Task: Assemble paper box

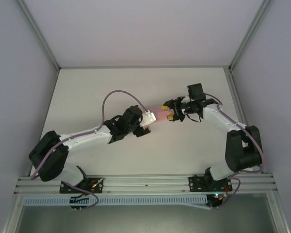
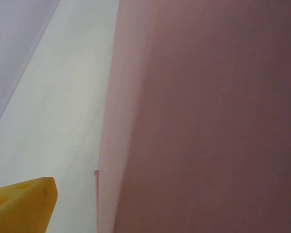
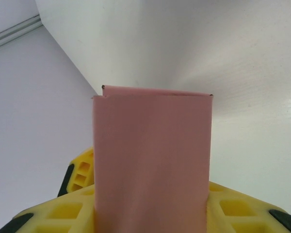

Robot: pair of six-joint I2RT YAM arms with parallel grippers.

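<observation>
Paper box [image 1: 161, 114], pink, over the middle of the table [image 1: 136, 87], right gripper [image 1: 172, 114] pinching one end between yellow fingers [image 3: 233, 208], left gripper [image 1: 148, 119] at the opposite end, its jaws wide open.

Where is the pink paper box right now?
In the top external view the paper box is near the middle of the table, between the left gripper and the right gripper; the right wrist view shows it between yellow fingers.

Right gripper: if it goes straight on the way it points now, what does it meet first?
The paper box, already between its fingers; behind that, probably the left gripper at the box's far end, though heights are unclear.
</observation>
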